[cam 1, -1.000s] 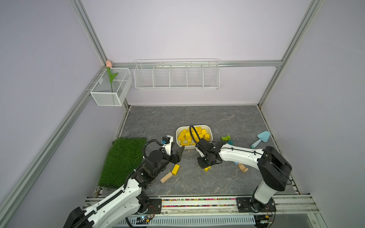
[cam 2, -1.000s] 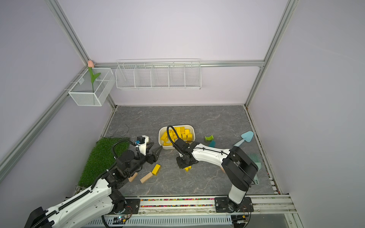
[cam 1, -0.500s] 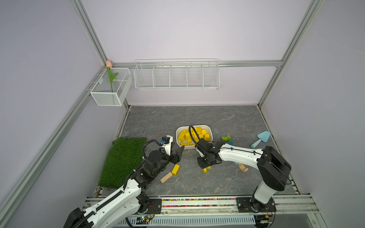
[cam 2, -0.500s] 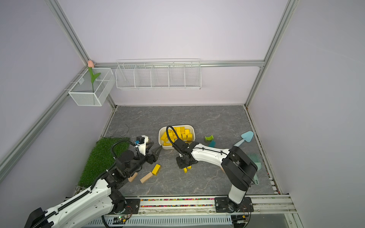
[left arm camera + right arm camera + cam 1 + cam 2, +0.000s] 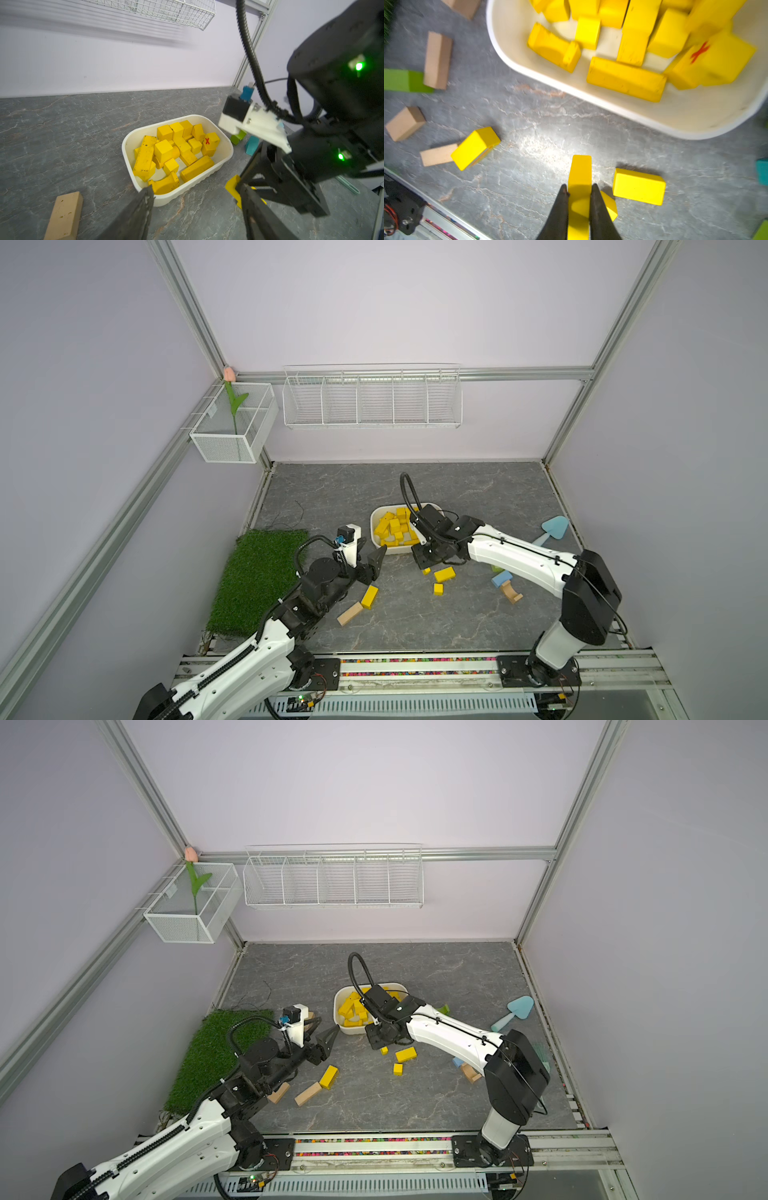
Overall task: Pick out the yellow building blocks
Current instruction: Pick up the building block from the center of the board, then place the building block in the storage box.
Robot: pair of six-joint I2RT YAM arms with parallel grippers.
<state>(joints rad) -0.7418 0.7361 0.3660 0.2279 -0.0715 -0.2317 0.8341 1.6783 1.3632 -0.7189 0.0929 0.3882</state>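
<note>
The right gripper (image 5: 579, 186) pinches a yellow bar (image 5: 580, 170) whose long axis points straight towards the nearby tray (image 5: 695, 116).

The right gripper (image 5: 579, 187) has been closed the last bit of the way over the past second, so that a yellow bar (image 5: 580, 172) is now clamped between its jaws, with its far end sticking out past the fingertips. The gripper has also been drawn a short way back toward the white tray (image 5: 374, 526), away from the spot on the table where it was set before. A yellow brick (image 5: 444, 573), earlier largely hidden beneath the gripper in both top views, has thereby been left in plain sight.
</note>
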